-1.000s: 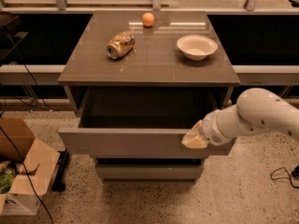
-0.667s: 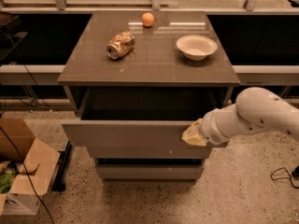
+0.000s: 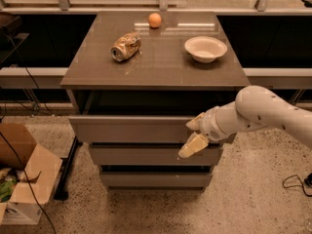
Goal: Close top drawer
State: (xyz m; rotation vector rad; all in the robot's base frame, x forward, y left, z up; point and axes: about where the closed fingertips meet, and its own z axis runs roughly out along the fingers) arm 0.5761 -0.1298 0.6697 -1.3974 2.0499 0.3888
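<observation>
Gripper: the gripper (image 3: 194, 134) sits at the right part of the cabinet's front, on the end of a white arm (image 3: 263, 112) reaching in from the right.
Fingers: two tan fingers (image 3: 193, 145), spread apart with nothing between them; the upper one lies against the top drawer's front, the lower one hangs in front of the drawer below.
Top drawer: the top drawer (image 3: 131, 129) stands pulled out a little from under the tabletop, with a dark strip of its inside showing behind the flat grey front.
Lower drawers: the middle drawer (image 3: 141, 155) and the bottom drawer (image 3: 151, 180) sit further back.
Tabletop: on the tabletop (image 3: 161, 67) lie a crushed can (image 3: 126, 46) on its side at the left, an orange (image 3: 154, 20) at the far edge, and a white bowl (image 3: 205, 48) at the right, all well apart.
Floor: an open cardboard box (image 3: 22, 177) stands to the cabinet's left.
</observation>
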